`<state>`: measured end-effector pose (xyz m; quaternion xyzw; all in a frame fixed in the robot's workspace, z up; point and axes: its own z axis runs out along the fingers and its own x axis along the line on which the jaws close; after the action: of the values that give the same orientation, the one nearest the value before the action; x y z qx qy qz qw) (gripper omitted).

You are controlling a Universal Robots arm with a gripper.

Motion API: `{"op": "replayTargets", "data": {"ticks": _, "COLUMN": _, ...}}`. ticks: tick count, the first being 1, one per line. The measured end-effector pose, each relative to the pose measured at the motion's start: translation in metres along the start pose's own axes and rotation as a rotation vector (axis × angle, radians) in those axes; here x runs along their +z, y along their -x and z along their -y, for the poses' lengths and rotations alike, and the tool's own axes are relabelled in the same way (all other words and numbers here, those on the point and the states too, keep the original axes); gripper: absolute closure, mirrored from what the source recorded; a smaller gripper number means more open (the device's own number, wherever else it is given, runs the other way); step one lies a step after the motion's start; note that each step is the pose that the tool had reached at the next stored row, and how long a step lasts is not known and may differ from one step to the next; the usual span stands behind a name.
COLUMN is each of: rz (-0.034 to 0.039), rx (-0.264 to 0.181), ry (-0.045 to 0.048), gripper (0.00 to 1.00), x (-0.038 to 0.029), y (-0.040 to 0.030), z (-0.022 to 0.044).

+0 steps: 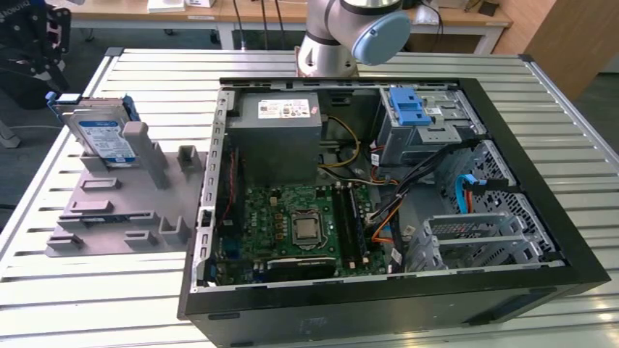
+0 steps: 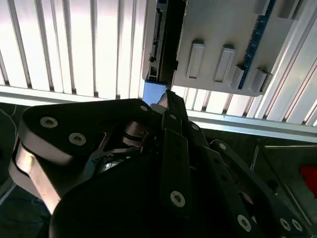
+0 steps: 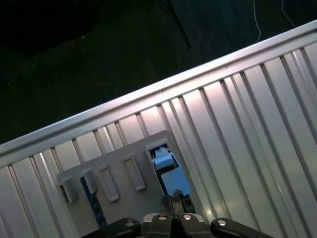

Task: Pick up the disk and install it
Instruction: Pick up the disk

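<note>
The disk point(image 1: 104, 138), silver-grey with a blue-and-white label and blue side rails, stands on edge in the grey holder point(image 1: 126, 210) at the exterior view's left. My gripper point(image 1: 58, 93) hangs just over the disk's upper far corner. In both wrist views the fingers look pressed together. In the second wrist view the gripper point(image 2: 168, 96) has its tips beside a blue rail end, just short of the disk point(image 2: 166, 34). The first wrist view has the gripper point(image 3: 173, 200) next to the disk point(image 3: 166, 166), which sits in a slot of the holder point(image 3: 119, 168).
An open computer case point(image 1: 541, 239) lies on the slatted metal table point(image 1: 155, 80) to the exterior view's right of the holder. Inside are a grey power supply box point(image 1: 280, 127), a motherboard point(image 1: 300, 225), cables and a drive bay with a blue latch point(image 1: 411, 109).
</note>
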<state>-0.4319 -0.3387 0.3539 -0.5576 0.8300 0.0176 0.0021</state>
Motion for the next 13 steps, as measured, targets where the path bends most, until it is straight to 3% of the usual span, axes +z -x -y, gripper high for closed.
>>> {"op": "replayTargets", "data": {"ticks": 13, "rz": -0.0049, "rx": -0.234, "ry": 0.0023, "gripper": 0.89, "x": 0.0030, "y": -0.0001, "z": 0.0001}}
